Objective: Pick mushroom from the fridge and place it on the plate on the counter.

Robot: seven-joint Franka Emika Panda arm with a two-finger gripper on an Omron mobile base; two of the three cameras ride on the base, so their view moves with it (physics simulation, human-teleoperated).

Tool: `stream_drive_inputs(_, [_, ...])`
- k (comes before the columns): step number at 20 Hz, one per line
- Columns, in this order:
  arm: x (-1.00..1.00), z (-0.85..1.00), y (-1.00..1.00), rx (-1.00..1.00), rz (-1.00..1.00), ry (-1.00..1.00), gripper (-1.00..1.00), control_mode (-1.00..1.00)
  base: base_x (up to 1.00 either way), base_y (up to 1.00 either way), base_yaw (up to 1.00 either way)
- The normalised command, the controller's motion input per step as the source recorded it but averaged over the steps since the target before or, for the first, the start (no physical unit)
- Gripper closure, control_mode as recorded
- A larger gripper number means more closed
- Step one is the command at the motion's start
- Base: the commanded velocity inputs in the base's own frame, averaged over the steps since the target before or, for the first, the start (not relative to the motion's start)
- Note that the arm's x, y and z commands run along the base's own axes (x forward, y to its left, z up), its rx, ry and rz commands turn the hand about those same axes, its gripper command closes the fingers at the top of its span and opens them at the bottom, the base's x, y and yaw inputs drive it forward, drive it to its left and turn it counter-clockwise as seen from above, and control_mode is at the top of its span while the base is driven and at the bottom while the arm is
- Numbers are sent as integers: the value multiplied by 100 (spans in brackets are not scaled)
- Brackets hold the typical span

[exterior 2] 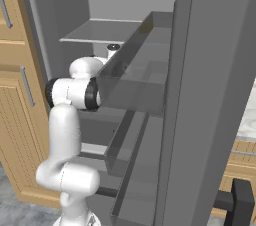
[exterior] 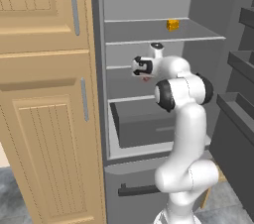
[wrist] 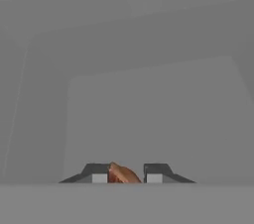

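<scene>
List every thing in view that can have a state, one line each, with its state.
Fridge: door open, interior exposed.
Mushroom: between the fingertips, gripped.
Gripper: shut on the mushroom, inside the fridge.
Yellow block: resting on the upper shelf, untouched.
Drawer: closed, low in the fridge.
Cabinet doors: closed.

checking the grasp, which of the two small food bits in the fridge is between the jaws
The brown mushroom, pinched between the jaws. The yellow-orange block sits apart on the upper shelf.
</scene>
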Motion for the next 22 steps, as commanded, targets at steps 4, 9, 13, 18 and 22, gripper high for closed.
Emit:
stream_drive_inputs(4, [-82, 0, 0, 0, 0, -23, 100, -100, 0, 0, 0])
stream_drive_inputs(9, [-76, 2, 0, 0, 0, -25, 100, -100, 0, 0, 0])
stream_drive_inputs(13, [-78, 18, 0, 0, -4, -4, 100, -100, 0, 0, 0])
stream_drive_inputs(18, [-100, 19, -23, 0, -1, 0, 100, -100, 0, 0, 0])
stream_drive_inputs(22, [-98, 19, -18, 0, 0, 1, 100, -100, 0, 0, 0])
